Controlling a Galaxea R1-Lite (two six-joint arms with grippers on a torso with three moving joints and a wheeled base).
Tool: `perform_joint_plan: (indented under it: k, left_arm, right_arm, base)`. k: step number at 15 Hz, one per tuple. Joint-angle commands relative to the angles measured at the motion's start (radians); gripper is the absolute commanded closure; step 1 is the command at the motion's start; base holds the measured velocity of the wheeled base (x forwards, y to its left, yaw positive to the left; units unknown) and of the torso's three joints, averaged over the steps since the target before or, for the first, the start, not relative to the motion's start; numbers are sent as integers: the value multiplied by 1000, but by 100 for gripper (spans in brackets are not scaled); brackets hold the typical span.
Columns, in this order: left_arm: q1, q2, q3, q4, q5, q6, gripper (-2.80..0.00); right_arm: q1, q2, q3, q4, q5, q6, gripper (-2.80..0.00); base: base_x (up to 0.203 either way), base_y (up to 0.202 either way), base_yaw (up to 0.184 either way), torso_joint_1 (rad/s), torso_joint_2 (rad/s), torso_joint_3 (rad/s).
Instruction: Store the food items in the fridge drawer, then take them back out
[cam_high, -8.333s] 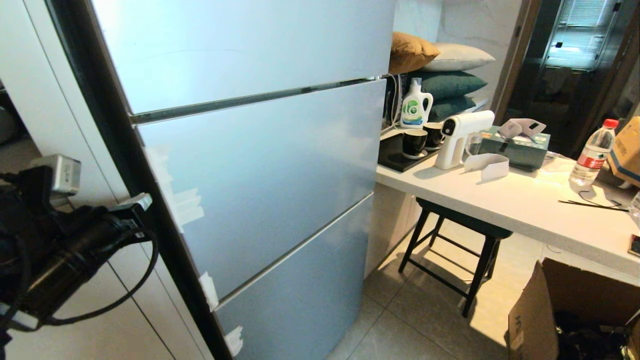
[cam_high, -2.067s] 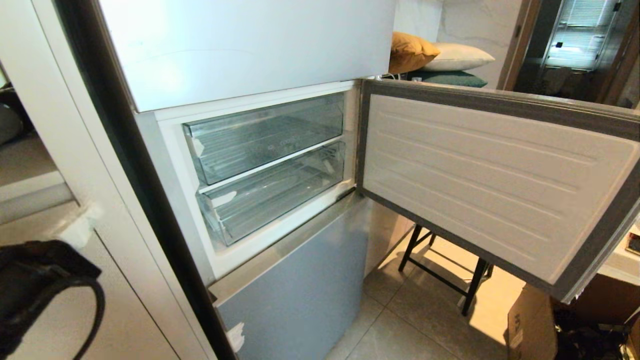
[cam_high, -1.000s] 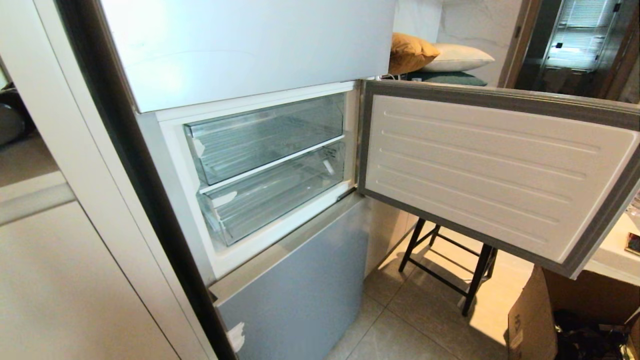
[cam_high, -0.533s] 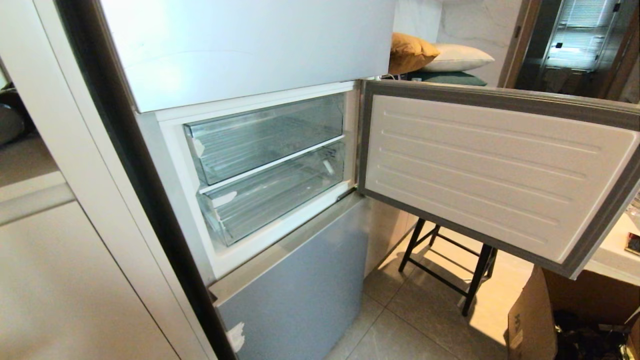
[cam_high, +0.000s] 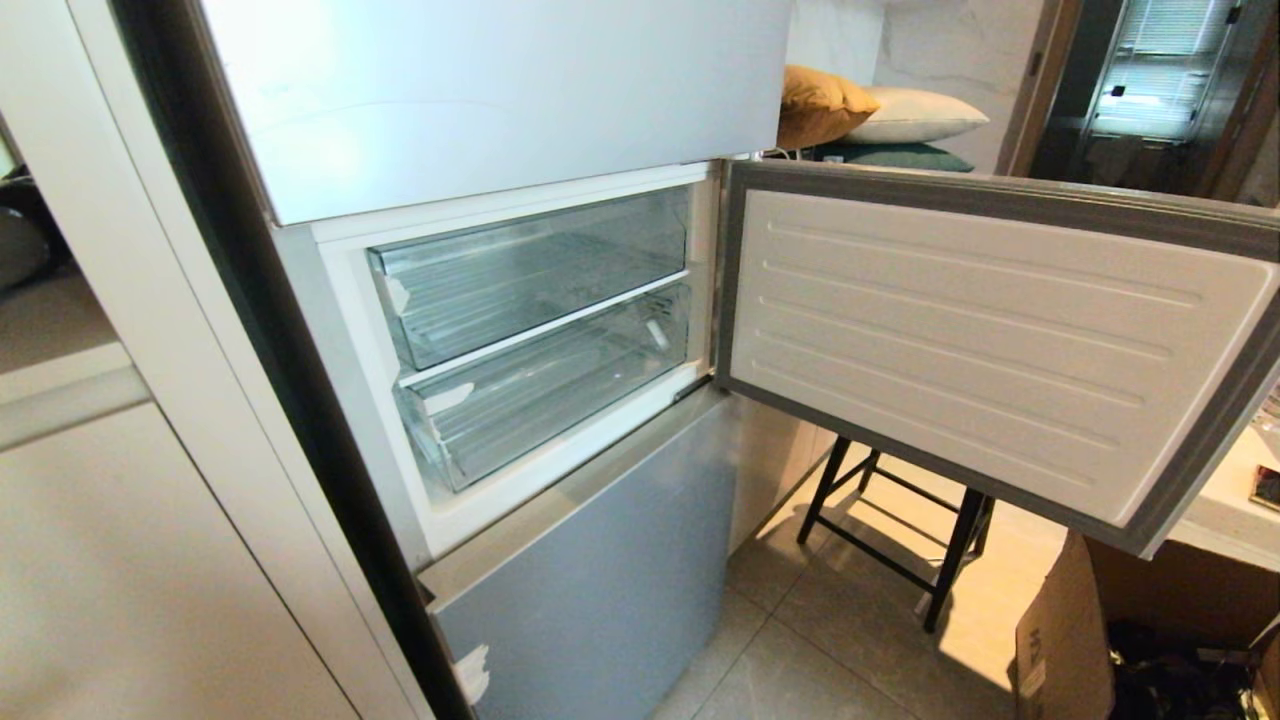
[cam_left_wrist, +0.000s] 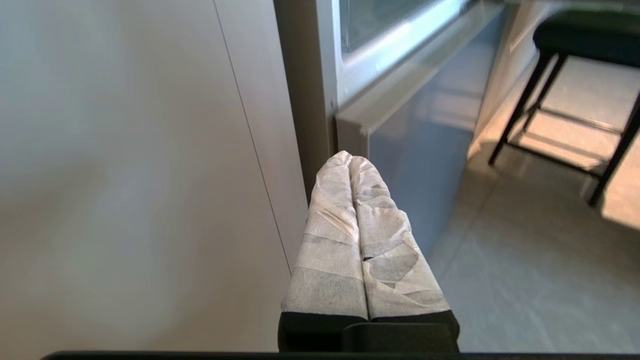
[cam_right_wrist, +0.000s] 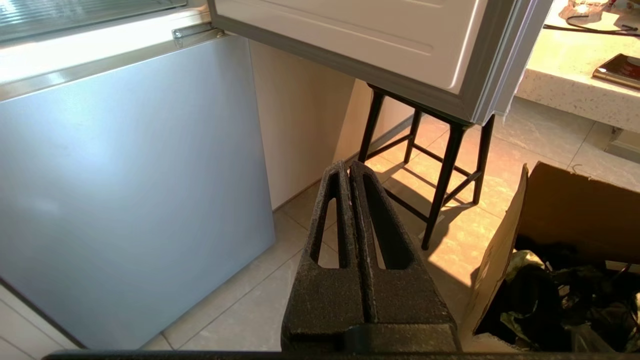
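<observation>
Silver-blue metal clads the tall fridge (cam_high: 560, 560), whose middle door (cam_high: 990, 340) hangs swung out to the right, its ribbed white inner panel and grey seal facing the camera. In the opened compartment sit two wide, shallow drawers of clear plastic, the upper fridge drawer (cam_high: 530, 270) above the lower one (cam_high: 545, 385), parted by a white rail; both are pushed in. No food shows in either. The open door stands across the right side of the scene. A black four-legged stool (cam_high: 890, 540) stands on the grey floor tiles beneath it, and an open brown cardboard box (cam_high: 1060, 640) sits at the near right. Mustard, white and dark green cushions (cam_high: 880, 110) are stacked beyond the open door. Beige cabinet doors (cam_high: 130, 560) fill the left. Neither arm appears in the head view.

From the left wrist, the left gripper (cam_left_wrist: 350, 157), its fingers wrapped in white tape, is pressed together on nothing, low beside the cabinet and the fridge's near corner.

From the right wrist, the black right gripper (cam_right_wrist: 348, 165) is likewise pressed together and empty, pointing toward the floor before the stool. A pale speckled desk (cam_right_wrist: 575, 85) edge shows far right. No writing is legible.
</observation>
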Motion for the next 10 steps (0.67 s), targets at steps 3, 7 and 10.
perform_joint_plan:
  k: [3,7,10]
  left_arm:
    - [0,-38,7,0,7,-56,0]
    - [0,-38,7,-2,9,-82,0]
    - [0,-38,7,-2,9,-82,0]
  right_arm:
    - [0,1,0,0,0,7,0]
    - [0,1,0,0,-1,12,0]
    - [0,1,0,1,-1,12,0]
  base:
    - [0,0,0,0,0,0]
    - [0,0,0,0,0,0]
    - [0,0,0,0,0,0]
